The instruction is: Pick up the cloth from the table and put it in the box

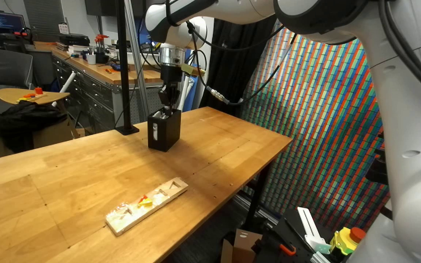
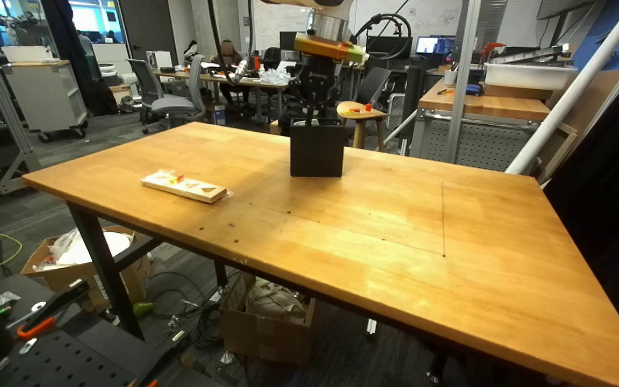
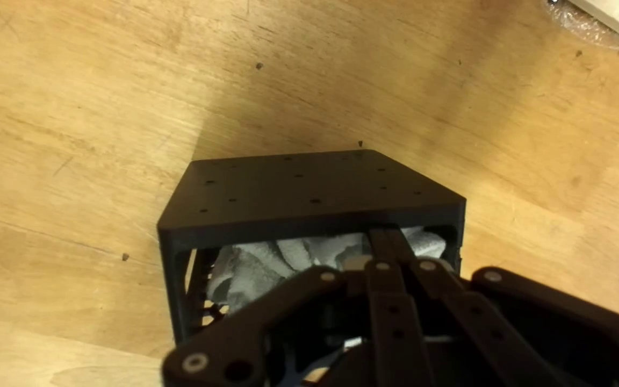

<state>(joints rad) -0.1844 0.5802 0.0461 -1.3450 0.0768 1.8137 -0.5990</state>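
The black box [image 1: 170, 131] stands upright on the wooden table and shows in both exterior views [image 2: 316, 150]. In the wrist view, the box [image 3: 309, 188] is seen from above with its top open. The crumpled grey-white cloth [image 3: 258, 269] lies inside the box, and part of it shows at the opening in an exterior view [image 1: 159, 114]. My gripper [image 3: 387, 236] points down with its fingers together and tips within the box's opening, close to one wall. Cloth shows on both sides of the fingers. None is visible between them; the tips' lowest part is hidden.
A wooden board [image 1: 146, 206] with shaped cut-outs, clear wrap and small red and yellow pieces lies on the table [image 2: 395, 215]. A black post [image 1: 124, 73] stands at the table's far edge near the box.
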